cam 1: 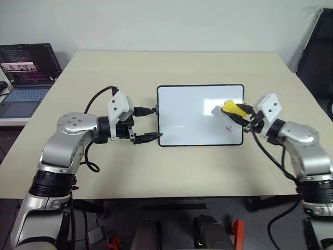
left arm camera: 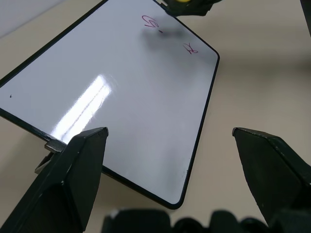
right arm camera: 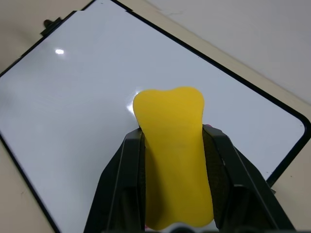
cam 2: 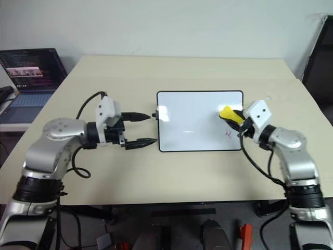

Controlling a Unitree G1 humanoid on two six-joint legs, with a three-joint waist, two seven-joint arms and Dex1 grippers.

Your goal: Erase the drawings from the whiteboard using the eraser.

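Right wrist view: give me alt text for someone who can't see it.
The right gripper clamps the yellow eraser between its two black fingers, its free end poised over the glossy whiteboard. The board's thin black frame lies on a beige table.

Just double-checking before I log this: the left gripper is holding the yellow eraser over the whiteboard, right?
Not quite: the right gripper holds the yellow eraser over the whiteboard, as the right wrist view shows. The left gripper is open at the board's left edge.
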